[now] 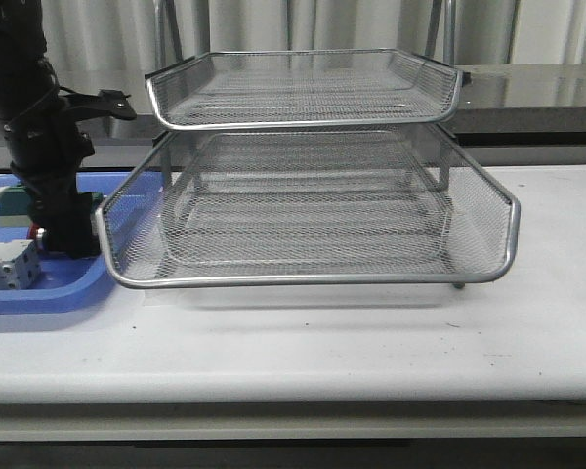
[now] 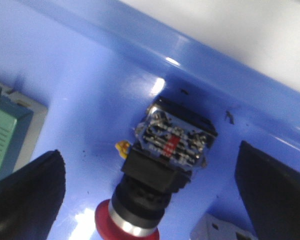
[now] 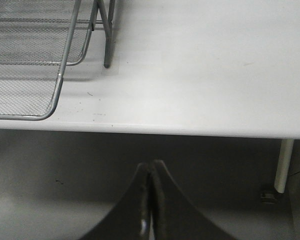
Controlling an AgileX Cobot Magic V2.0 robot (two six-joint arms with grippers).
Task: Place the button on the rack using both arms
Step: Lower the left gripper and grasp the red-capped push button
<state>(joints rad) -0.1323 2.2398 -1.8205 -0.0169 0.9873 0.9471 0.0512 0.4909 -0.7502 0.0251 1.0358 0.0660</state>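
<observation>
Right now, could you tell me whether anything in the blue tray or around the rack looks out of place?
Nothing looks damaged or spilled. The button lies tipped on its side in the blue tray, between the open fingers of the left gripper. The rack stands level.

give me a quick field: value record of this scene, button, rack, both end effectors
button: lying in the blue tray, red head toward the left, not gripped
rack: wire-mesh tiers on the white table, nothing seen in them
left end effector: open, fingers either side of the button
right end effector: shut, holding nothing, off the table's edge
task stage: button not yet picked up
</observation>
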